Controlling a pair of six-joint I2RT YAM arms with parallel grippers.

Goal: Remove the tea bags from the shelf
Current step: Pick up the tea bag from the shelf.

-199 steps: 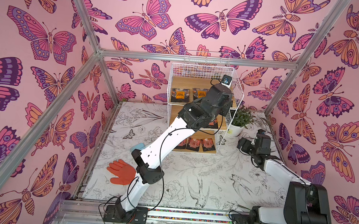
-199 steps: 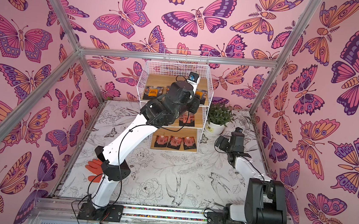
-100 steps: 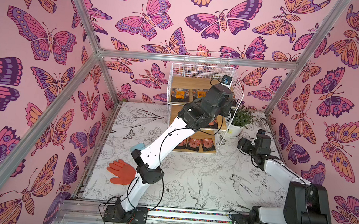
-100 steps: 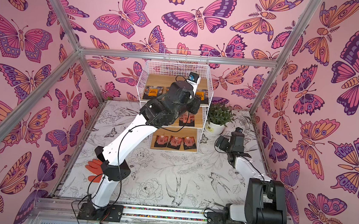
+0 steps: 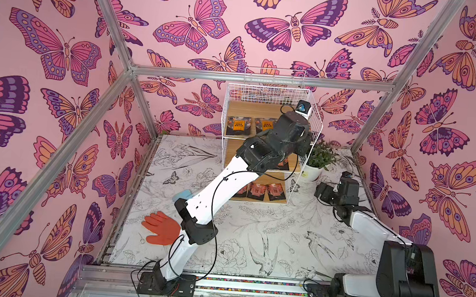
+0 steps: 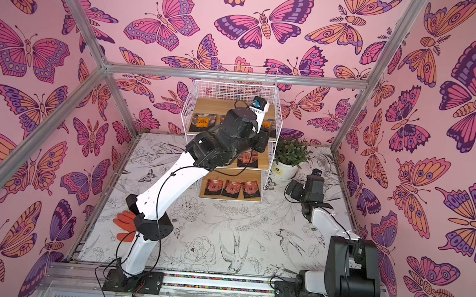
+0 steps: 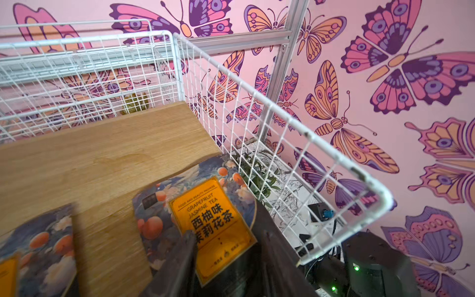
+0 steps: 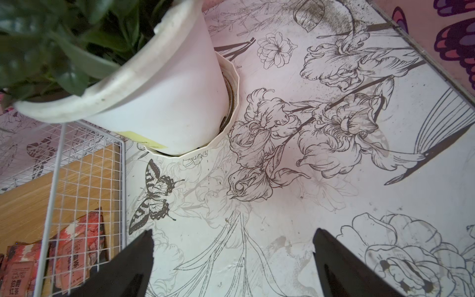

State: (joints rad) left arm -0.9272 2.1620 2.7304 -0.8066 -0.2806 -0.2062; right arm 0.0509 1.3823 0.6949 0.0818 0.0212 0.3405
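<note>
Bright even light; motion-blurred tea bag [image 7: 41, 246] in left wrist view.

Tabletop [image 5: 252, 238], printed with line-drawn flowers and birds, carrying a white wire shelf [image 5: 265, 95] at rear centre. Lying directly on the tabletop are an orange glove [image 5: 161, 232] near the left edge, a pale blue object [image 5: 183, 193] that is partly hidden, and a white plant pot [image 5: 311, 172] in its saucer [image 8: 235, 84], just beside the shelf's right side. Top board [image 7: 102, 154]: three orange-labelled tea bags [image 7: 213, 221], flat near the front edge, the rightmost just beside the mesh. Middle board [image 6: 262, 157]: one reddish tea bag [image 6: 247, 159] visible. Bottom board [image 6: 220, 173]: a row of red-fronted tea bags [image 6: 231, 188], three side by side.
</note>
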